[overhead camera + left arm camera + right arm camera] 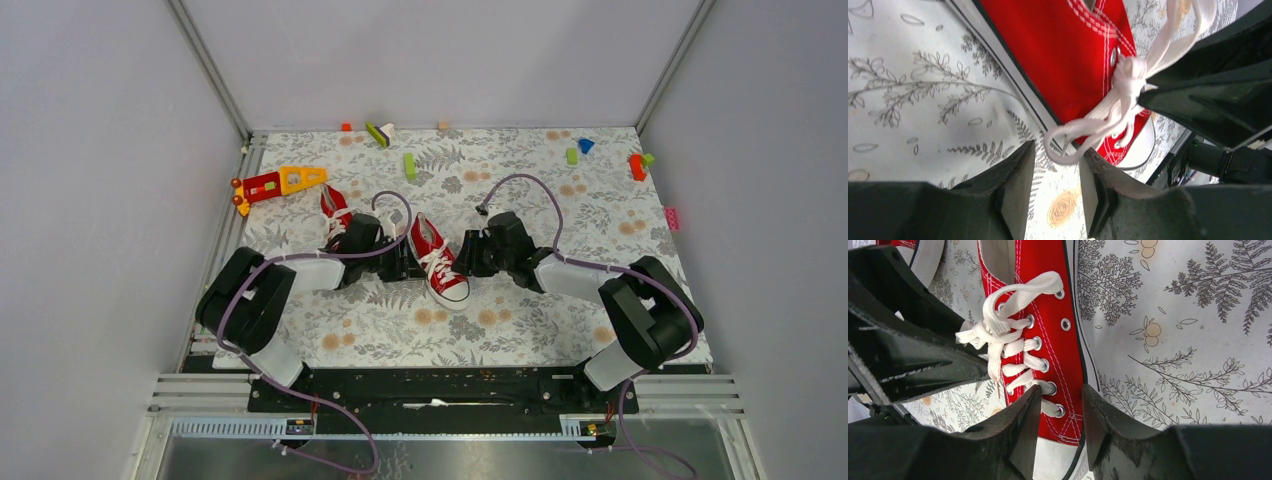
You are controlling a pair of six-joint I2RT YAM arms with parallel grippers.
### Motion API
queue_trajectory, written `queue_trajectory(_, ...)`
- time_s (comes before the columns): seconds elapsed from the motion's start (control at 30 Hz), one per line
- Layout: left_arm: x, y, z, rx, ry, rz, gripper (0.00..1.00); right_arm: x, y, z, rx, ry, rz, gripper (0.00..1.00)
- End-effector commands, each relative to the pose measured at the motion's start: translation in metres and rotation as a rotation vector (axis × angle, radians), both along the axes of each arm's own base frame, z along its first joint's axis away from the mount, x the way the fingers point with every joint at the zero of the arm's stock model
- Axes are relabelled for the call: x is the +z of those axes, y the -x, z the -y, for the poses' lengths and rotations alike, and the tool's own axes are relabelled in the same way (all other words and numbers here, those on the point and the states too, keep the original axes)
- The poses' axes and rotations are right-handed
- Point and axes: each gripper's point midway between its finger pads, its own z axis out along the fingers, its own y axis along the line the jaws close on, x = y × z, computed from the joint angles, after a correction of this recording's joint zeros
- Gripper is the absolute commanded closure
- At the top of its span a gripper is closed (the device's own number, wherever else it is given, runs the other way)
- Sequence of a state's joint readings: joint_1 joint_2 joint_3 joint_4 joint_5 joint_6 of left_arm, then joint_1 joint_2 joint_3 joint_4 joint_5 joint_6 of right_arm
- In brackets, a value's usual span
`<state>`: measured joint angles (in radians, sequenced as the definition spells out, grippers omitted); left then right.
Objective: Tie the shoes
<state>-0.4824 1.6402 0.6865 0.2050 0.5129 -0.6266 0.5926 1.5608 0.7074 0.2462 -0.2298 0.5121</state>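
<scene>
One red sneaker (437, 262) lies mid-mat, toe toward the arms. Its white laces are drawn into a knot (993, 327) with a loop (1068, 145) hanging off its left side. My left gripper (405, 262) is open. In its wrist view, the loop lies just at the tips of the left gripper (1057, 152), not pinched. My right gripper (468, 255) is open and empty. In its wrist view, the right gripper (1062, 390) sits over the sneaker's lower eyelets. The second sneaker (333, 207) lies behind my left arm, partly hidden.
A red-and-yellow toy piece (280, 183) lies at the back left. Small blocks are scattered along the back: green (409, 165), blue (585, 145), red (637, 166) and pink (671, 217) off the right edge. A floral mat (520, 330) covers the table between grey walls.
</scene>
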Motion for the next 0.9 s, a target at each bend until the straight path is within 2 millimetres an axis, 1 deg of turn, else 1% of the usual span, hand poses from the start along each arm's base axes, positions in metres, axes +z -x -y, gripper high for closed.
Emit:
queue_trajectory(0.0, 0.024, 0.003, -0.001, -0.003, 0.049, 0.065, 0.57, 0.003, 0.001, -0.008, 0.015, -0.050, -0.006, 0.58)
queue_trajectory(0.03, 0.026, 0.004, -0.002, 0.000, 0.054, 0.073, 0.50, 0.003, 0.001, -0.009, 0.017, -0.050, -0.004, 0.58)
queue_trajectory(0.07, 0.029, 0.006, -0.003, 0.005, 0.060, 0.081, 0.47, 0.003, 0.001, -0.008, 0.016, -0.049, -0.005, 0.58)
queue_trajectory(0.13, 0.031, 0.010, -0.006, 0.016, 0.067, 0.091, 0.46, 0.003, 0.001, -0.009, 0.017, -0.050, -0.006, 0.59)
queue_trajectory(0.2, 0.032, 0.011, -0.007, 0.026, 0.072, 0.097, 0.48, 0.002, 0.001, -0.009, 0.020, -0.049, -0.010, 0.59)
queue_trajectory(0.23, 0.031, 0.012, -0.007, 0.030, 0.077, 0.094, 0.52, 0.001, 0.001, -0.010, 0.020, -0.050, -0.012, 0.59)
queue_trajectory(0.3, 0.031, 0.011, -0.004, 0.029, 0.101, 0.092, 0.58, 0.000, 0.001, -0.011, 0.024, -0.052, -0.019, 0.60)
queue_trajectory(0.4, 0.029, 0.008, 0.001, 0.028, 0.130, 0.087, 0.63, -0.003, 0.002, -0.011, 0.026, -0.055, -0.028, 0.61)
queue_trajectory(0.53, 0.027, 0.003, 0.007, 0.029, 0.151, 0.085, 0.63, -0.003, 0.002, -0.011, 0.027, -0.053, -0.026, 0.61)
queue_trajectory(0.63, 0.025, 0.000, 0.008, 0.031, 0.153, 0.077, 0.60, -0.003, 0.003, -0.011, 0.028, -0.053, -0.026, 0.61)
queue_trajectory(0.8, 0.017, -0.002, 0.007, 0.041, 0.128, 0.060, 0.58, -0.006, 0.004, -0.011, 0.027, -0.051, -0.035, 0.61)
queue_trajectory(0.83, 0.017, -0.002, 0.008, 0.038, 0.128, 0.056, 0.61, -0.006, 0.004, -0.011, 0.026, -0.053, -0.036, 0.61)
queue_trajectory(0.87, 0.015, -0.002, 0.008, 0.036, 0.127, 0.050, 0.67, -0.006, 0.004, -0.011, 0.027, -0.056, -0.038, 0.61)
